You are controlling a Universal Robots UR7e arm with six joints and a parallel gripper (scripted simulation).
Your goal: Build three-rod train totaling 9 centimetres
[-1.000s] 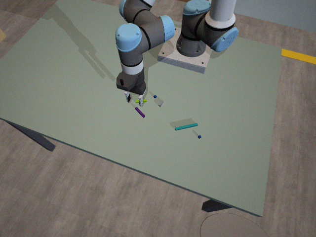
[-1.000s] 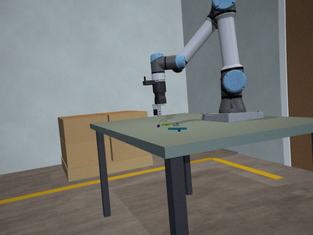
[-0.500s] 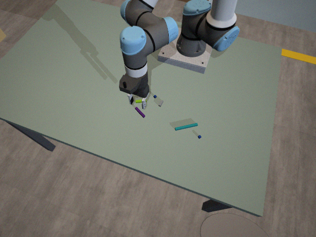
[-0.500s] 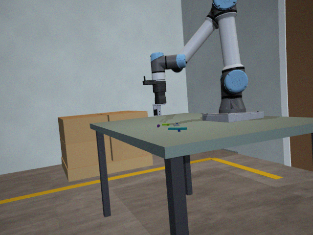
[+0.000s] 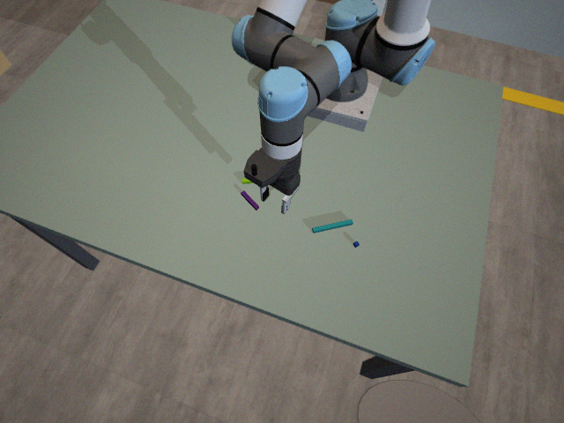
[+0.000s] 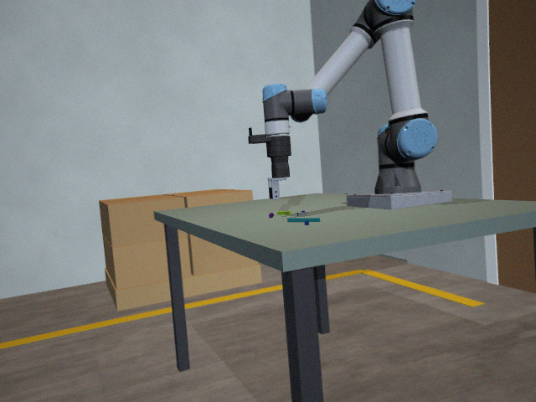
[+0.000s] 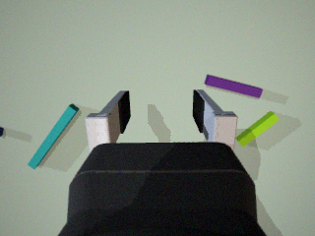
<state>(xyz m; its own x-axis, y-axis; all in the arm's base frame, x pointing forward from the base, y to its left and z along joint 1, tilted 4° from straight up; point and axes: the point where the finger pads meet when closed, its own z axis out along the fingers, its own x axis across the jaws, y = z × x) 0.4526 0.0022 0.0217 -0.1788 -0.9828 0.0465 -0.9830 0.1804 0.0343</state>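
Purple rod [image 5: 249, 200] [image 6: 270, 214] [image 7: 233, 86], turquoise rod [image 5: 332, 226] [image 6: 303, 219] [image 7: 53, 137], plain green table [image 5: 181, 236] [image 6: 234, 229] [image 7: 157, 44].

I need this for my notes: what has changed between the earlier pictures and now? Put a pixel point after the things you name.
The open gripper [image 5: 274, 205] [image 6: 274, 198] [image 7: 160, 103] moved right and nearer the table's front edge in the top view. No rod was visibly taken or let go. The purple rod [image 5: 249, 200] [image 6: 270, 214] [image 7: 233, 86] and turquoise rod [image 5: 332, 226] [image 6: 303, 219] [image 7: 53, 136] stayed put.
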